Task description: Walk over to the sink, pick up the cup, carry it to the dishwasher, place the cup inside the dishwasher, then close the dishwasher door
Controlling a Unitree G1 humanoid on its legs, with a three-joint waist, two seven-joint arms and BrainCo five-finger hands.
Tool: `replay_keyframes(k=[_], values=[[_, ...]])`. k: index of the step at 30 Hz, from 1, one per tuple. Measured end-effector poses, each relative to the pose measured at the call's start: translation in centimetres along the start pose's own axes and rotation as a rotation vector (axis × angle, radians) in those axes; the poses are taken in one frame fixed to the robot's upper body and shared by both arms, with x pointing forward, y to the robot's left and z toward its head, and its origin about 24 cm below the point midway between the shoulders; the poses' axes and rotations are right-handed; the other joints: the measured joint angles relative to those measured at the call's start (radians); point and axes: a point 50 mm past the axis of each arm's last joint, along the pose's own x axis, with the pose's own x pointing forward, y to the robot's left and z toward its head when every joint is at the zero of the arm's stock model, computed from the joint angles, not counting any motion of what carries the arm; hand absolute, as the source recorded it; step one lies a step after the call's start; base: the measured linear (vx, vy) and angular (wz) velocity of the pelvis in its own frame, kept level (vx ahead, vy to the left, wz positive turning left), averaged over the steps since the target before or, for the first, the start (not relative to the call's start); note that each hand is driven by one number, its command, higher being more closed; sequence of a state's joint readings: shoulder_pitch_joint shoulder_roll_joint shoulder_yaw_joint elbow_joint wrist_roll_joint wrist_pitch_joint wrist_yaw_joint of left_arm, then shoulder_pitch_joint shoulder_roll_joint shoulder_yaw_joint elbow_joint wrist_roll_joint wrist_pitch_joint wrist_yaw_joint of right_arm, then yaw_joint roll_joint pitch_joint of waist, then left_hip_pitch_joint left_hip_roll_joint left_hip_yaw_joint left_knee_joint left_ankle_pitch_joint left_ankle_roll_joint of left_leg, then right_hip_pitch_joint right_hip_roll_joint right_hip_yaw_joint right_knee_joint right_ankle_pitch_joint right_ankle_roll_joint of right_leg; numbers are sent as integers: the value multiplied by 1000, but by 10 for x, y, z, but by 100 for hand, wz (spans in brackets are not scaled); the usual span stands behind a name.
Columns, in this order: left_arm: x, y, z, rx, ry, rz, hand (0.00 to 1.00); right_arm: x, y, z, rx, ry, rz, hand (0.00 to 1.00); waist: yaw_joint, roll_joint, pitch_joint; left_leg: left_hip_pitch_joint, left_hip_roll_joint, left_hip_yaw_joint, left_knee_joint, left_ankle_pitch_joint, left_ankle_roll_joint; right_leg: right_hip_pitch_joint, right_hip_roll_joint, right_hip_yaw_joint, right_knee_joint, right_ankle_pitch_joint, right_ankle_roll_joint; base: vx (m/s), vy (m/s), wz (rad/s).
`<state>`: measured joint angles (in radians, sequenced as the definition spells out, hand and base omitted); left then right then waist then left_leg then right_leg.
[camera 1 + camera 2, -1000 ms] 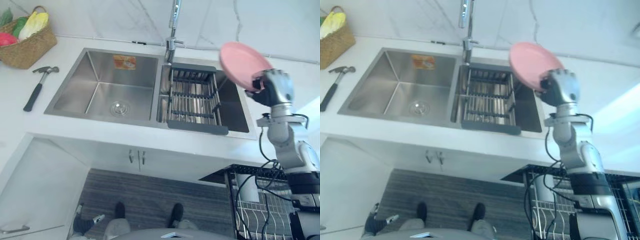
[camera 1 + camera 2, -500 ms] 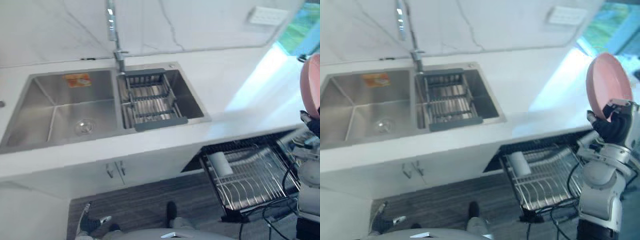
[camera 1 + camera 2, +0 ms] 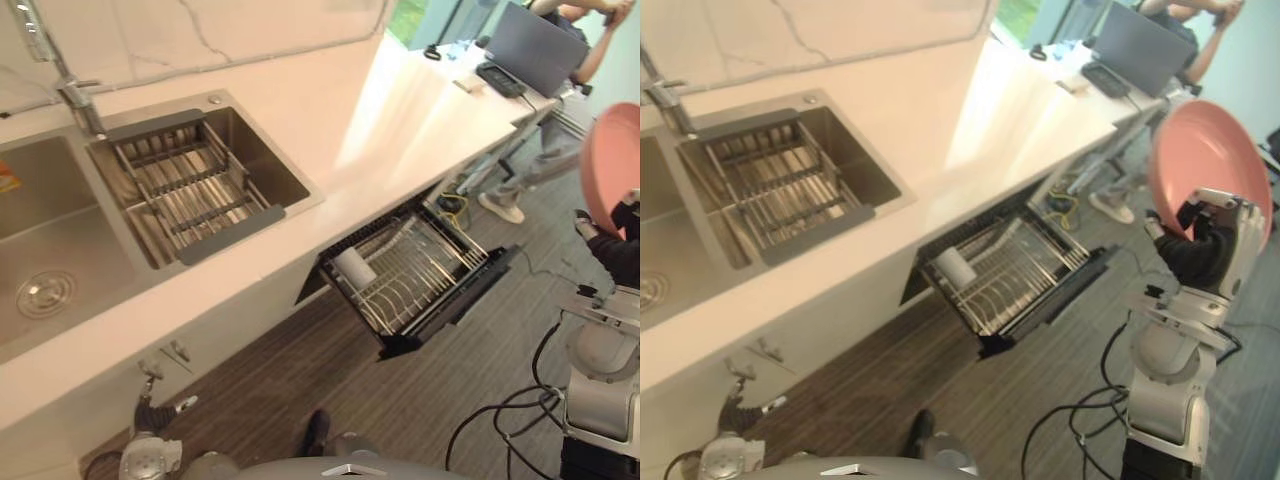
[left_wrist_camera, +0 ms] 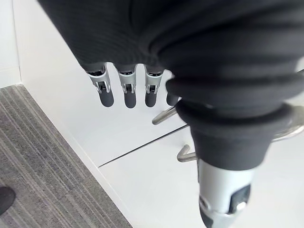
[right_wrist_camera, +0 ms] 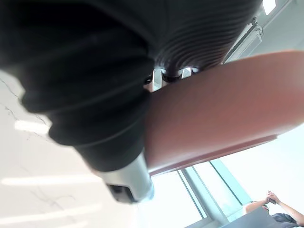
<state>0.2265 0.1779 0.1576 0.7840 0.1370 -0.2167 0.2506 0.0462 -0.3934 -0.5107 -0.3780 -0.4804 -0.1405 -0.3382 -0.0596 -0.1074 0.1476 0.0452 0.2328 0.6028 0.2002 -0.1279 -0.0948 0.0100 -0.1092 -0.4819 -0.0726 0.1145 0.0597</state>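
Clutching a pink plate (image 3: 1200, 150) in my right hand (image 3: 1210, 250) at frame right, I'm dangling my left hand (image 4: 126, 92) slack-fingered.

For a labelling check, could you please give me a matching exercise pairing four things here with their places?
Things: 1 pink plate; 2 white cup; 3 grey drainer basket; 4 laptop.
Places: A in the sink; B at the counter's far end; C held in the right hand; D in the pulled-out dishwasher rack.
Pairs: 1-C, 2-D, 3-A, 4-B.
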Motion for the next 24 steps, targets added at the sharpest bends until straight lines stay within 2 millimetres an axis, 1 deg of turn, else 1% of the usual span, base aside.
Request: replay_keyframes(k=[1, 2, 3, 4, 5, 6, 7, 9, 10, 12, 15, 17, 20, 24], values=[[-2, -4, -4, -2, 17, -9, 0, 1, 1, 0, -5, 0, 29, 100, -2, 14, 9, 5, 13, -4, 6, 0, -4, 11, 12, -3, -5, 3, -4, -85, -135, 6], [-7, -13, -10, -22, 46, -27, 0, 2, 1, -1, -14, -3, 53, 100, -5, 45, 23, 12, 21, -14, 5, -8, -15, 22, 24, -5, -7, 0, -7, -94, -116, 5], [-9, -18, -13, -33, 58, -35, 0, 3, 1, -1, -19, -1, 69, 100, -6, 57, 27, 12, 21, -21, 3, -9, -20, 22, 28, -4, -7, -2, -10, -96, -92, 2], [-16, -27, -20, -50, 84, -50, 0, 3, 2, -2, -25, 1, 96, 100, -5, 70, 31, 10, 21, -23, -6, -4, -19, 16, 30, 1, -9, -9, -8, -86, -57, -2], [-20, -30, -23, -57, 97, -56, 0, 3, 3, -2, -26, 0, 107, 100, -5, 79, 30, 8, 19, -25, -9, -3, -17, 11, 31, 8, -15, -10, -9, -102, -49, -16], [-27, -34, -30, -67, 115, -58, 0, 4, 5, -2, -25, -4, 126, 100, 2, 89, 27, 8, 11, -30, -14, -2, -15, -5, 31, 25, -15, -7, -12, -111, -42, -49], [-35, -34, -40, -66, 141, -56, 0, 8, 14, -3, -14, -8, 159, 100, 6, 89, 27, 10, -1, -31, -34, -6, -22, -27, 35, 55, -15, -3, -20, -95, -37, -57], [-37, -30, -45, -60, 154, -33, 0, 10, 18, -9, -16, 21, 165, 100, 9, 86, 30, 9, -20, -55, -49, -3, -19, -35, 31, 63, -15, 6, -29, -57, -20, -35], [-37, -30, -45, -66, 159, -25, 0, 10, 20, -13, -21, 42, 173, 100, 7, 85, 30, 9, -24, -61, -48, 3, -11, -35, 30, 63, -15, 14, -26, -27, -2, -8], [-36, -29, -45, -73, 159, -14, 0, 9, 24, -20, -27, 75, 197, 100, 2, 82, 31, 10, -33, -74, -47, 10, -11, -37, 24, 64, -15, 18, -25, -6, 5, 2], [-35, -28, -44, -67, 158, -11, 0, 13, 34, -26, -17, 112, 224, 100, 5, 77, 35, 5, -52, -105, -53, 6, -4, -48, 12, 70, -16, 30, -21, 0, 34, -8], [-30, -28, -37, -69, 136, -11, 0, 8, 41, -40, -27, 188, 254, 100, 5, 77, 35, -13, -72, -144, -55, 4, 7, -52, -6, 59, -16, 42, -14, -3, 79, 21], [-22, -29, -26, -72, 104, -11, 0, 9, 51, -53, -33, 254, 287, 100, 17, 78, 43, -52, -100, -166, -54, 6, 26, -81, -33, 54, -16, 59, -2, -25, 82, 19], [-15, -26, -16, -52, 64, -10, 0, 23, 64, -57, -11, 292, 298, 100, 31, 86, 87, -92, -130, -206, -42, 5, 48, -111, -62, 50, -16, 86, 9, -53, 58, 10]])
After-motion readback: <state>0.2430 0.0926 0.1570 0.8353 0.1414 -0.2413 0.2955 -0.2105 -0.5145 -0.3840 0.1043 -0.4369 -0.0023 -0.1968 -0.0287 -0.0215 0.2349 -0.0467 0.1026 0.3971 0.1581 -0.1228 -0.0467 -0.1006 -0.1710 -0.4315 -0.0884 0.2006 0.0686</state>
